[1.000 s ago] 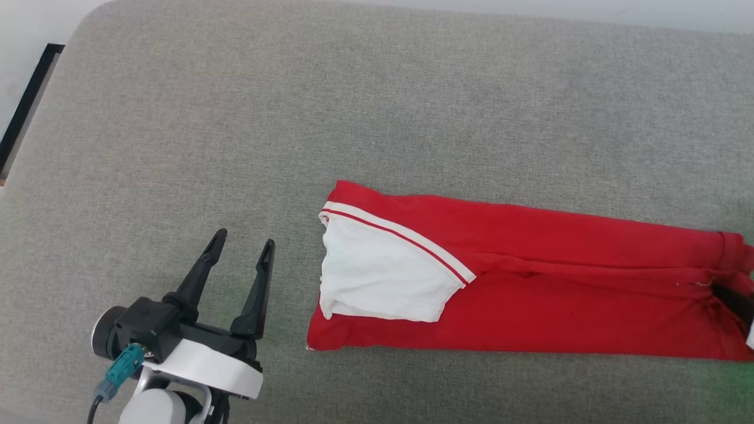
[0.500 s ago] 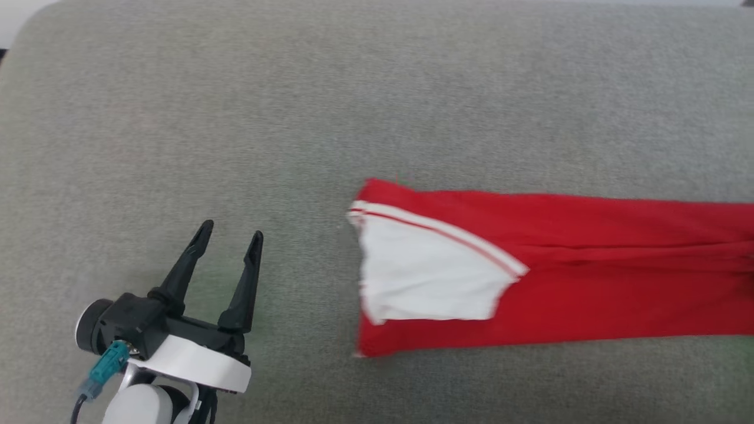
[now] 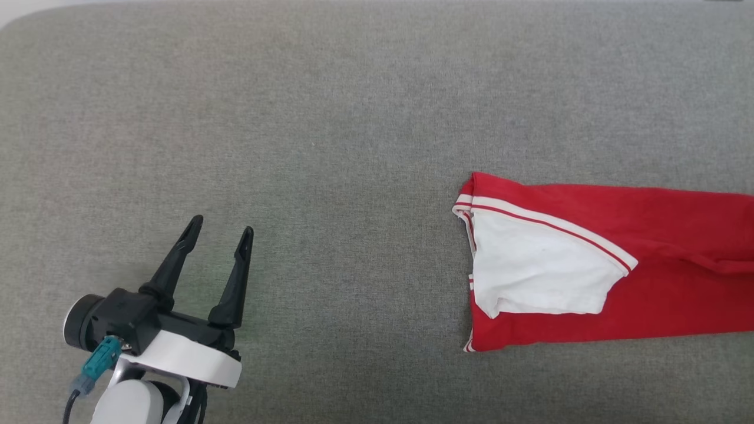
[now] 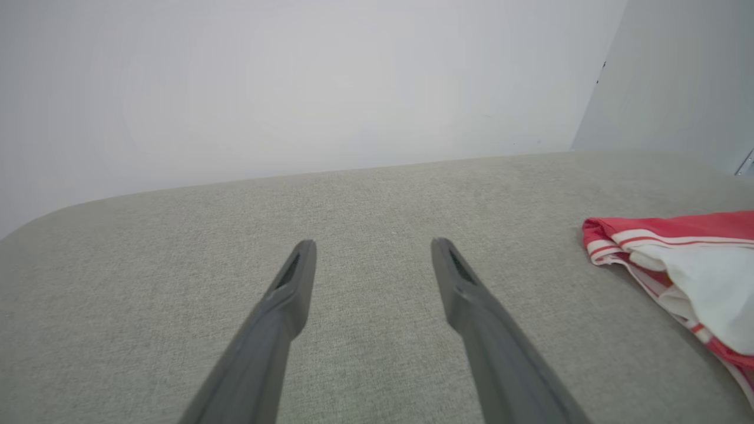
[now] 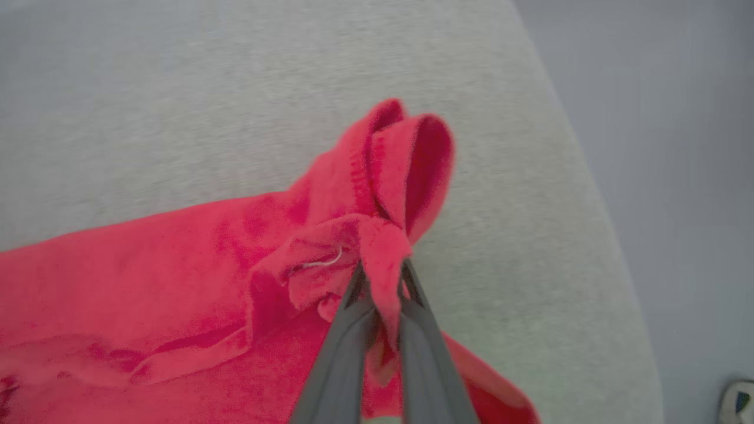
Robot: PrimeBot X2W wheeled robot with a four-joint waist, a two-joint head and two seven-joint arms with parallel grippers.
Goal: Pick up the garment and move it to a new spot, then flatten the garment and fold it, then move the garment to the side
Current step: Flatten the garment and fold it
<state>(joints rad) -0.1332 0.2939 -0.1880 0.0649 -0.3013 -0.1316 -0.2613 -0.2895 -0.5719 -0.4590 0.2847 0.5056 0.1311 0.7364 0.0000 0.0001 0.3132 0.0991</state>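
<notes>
left gripper (image 3: pixel 222 225) hangs at the lower left of the head view, its two long dark fingers spread wide with nothing between them, a teal connector (image 3: pixel 97 365) plugged into the side of its black-and-white wrist. a broad stretch of grey upholstered surface (image 3: pixel 353 118) separates it from the garment (image 3: pixel 665 294), which lies well apart at the right of that view, folded lengthwise into a long red band that runs off the right edge. on the band's left end rests a white sleeve (image 3: pixel 542 265), bordered along its upper side by red-and-white striped trim (image 3: pixel 548 219); more trim peeks out at the lower left corner.

seen from the left wrist, the same open fingers (image 4: pixel 294 282) point across the grey cloth toward a pale wall (image 4: pixel 294 88), while the garment's (image 4: pixel 677 227) sleeve end sits at the right edge, its layers stacked loosely.

from the right wrist (the picture is somewhat blurred), the right gripper (image 5: pixel 383 268) has its fingers pressed together on a bunched fold of the red garment (image 5: pixel 177 277). a loop of hem stands up just past the fingertips, and a short pale thread (image 5: pixel 321 262) shows beside the pinch. the rest of the cloth trails away to that view's left, flat on the grey surface, near the cushion's rounded right-hand edge.
</notes>
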